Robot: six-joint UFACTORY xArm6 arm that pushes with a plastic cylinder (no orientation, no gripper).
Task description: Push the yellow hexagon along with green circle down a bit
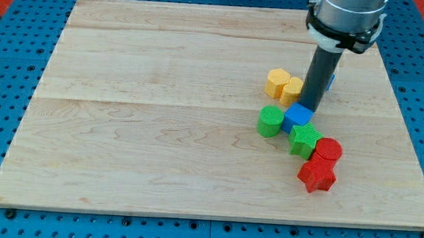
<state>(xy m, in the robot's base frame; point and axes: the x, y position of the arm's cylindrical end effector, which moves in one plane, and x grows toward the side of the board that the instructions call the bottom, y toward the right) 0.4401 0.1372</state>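
The yellow hexagon (277,82) lies right of the board's centre, touching a second yellow block (292,90) on its right. The green circle (270,121) sits just below them. My tip (306,108) is at the right of the second yellow block, just above a blue cube (298,117) that sits right of the green circle. The rod rises to the view's top and hides part of another blue block (331,82) behind it.
A green block (306,139), a red cylinder (328,150) and a red star (317,174) form a cluster running down to the right from the blue cube. The wooden board (160,130) lies on a blue pegboard.
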